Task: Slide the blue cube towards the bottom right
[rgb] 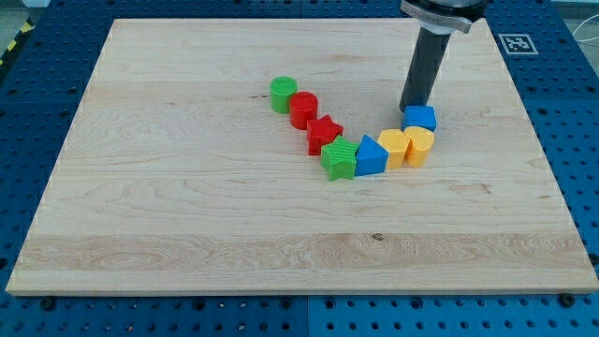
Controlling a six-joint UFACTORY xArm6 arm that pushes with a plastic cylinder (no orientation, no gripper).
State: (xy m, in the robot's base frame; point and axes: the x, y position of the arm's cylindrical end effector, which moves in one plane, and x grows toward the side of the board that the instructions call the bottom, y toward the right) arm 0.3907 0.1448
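The blue cube [420, 117] sits right of the board's middle, at the right end of a curved row of blocks. My tip [413, 106] stands just above and slightly left of the cube, touching or nearly touching its top-left edge. Directly below the cube is a yellow block [421, 144], with a second yellow block [395, 147] to its left.
The curved row continues leftwards: a blue triangular block [370, 156], a green star [340, 160], a red star [324, 133], a red cylinder [303, 109] and a green cylinder [284, 94]. The wooden board [187, 234] lies on a blue perforated table.
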